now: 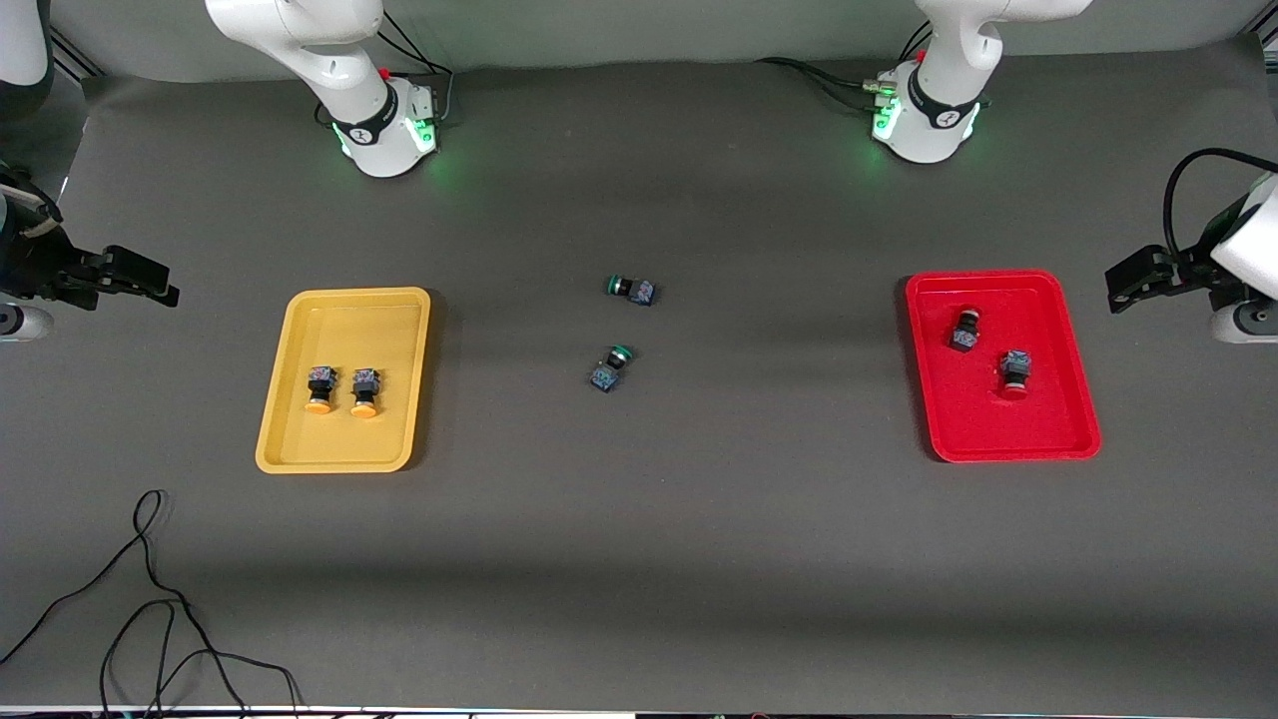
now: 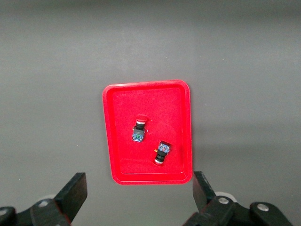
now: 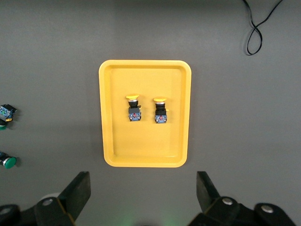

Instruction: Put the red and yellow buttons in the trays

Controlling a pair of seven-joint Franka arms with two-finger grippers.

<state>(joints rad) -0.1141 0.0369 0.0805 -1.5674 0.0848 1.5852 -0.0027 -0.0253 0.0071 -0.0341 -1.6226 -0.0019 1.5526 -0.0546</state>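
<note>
Two yellow-capped buttons (image 1: 341, 390) lie side by side in the yellow tray (image 1: 300, 330), caps turned toward the front camera, close together but apart. Two red-capped buttons (image 1: 988, 352) lie in the red tray (image 1: 1058, 300), set diagonally and apart from each other; the one at (image 1: 1015, 372) sits nearer the front camera than the one at (image 1: 964, 330).

Taking the yellow tray as landmark, the red tray lies well away from it toward the left arm's end of the counter (image 1: 639, 559). Between the trays two green-capped buttons (image 1: 619, 330) lie on their sides on the bare counter.

The right gripper (image 3: 143, 193) hangs above the yellow tray's outer end, fingers (image 3: 77, 190) spread and holding nothing. The left gripper (image 2: 138, 195) hangs likewise by the red tray, fingers (image 2: 73, 193) released and empty.

A black cable (image 1: 150, 599) lies coiled nearer the front camera than the yellow tray.
</note>
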